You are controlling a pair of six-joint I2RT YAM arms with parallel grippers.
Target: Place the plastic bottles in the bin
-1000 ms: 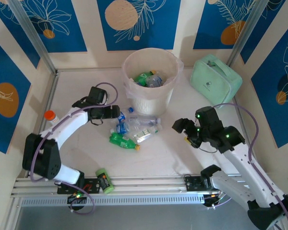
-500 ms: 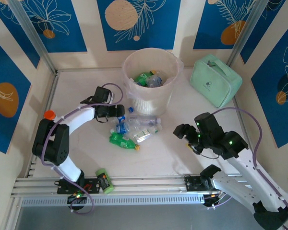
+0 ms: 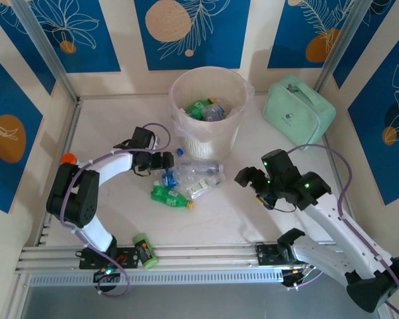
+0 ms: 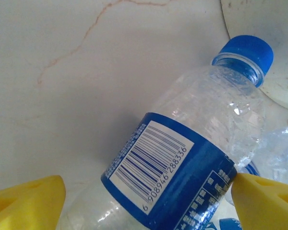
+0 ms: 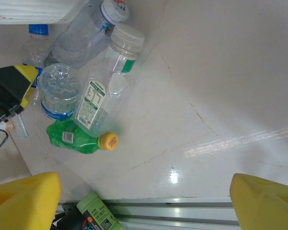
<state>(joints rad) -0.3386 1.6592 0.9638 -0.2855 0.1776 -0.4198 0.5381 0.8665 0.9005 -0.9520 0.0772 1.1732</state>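
As jaws flank a bottle (image 4: 182, 158), left arm (image 3: 106, 161) crooks.

L arm (image 3: 103, 161) & R arm (image 3: 339, 220): white links, blk joints, purple cables, green LEDs; yellow fingers (image 4: 26, 199).

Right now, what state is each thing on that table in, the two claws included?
bin: upright, bag-lined, a few bottles inside.
left gripper: open, not yet closed.
blue-labelled bottle: capped, on its side, between that gripper's jaws.
right gripper: open, empty.
green bottle: yellow-capped, on its side.
white-capped bottle: on its side.
mint-green case: looks closed.
green can: on its side.
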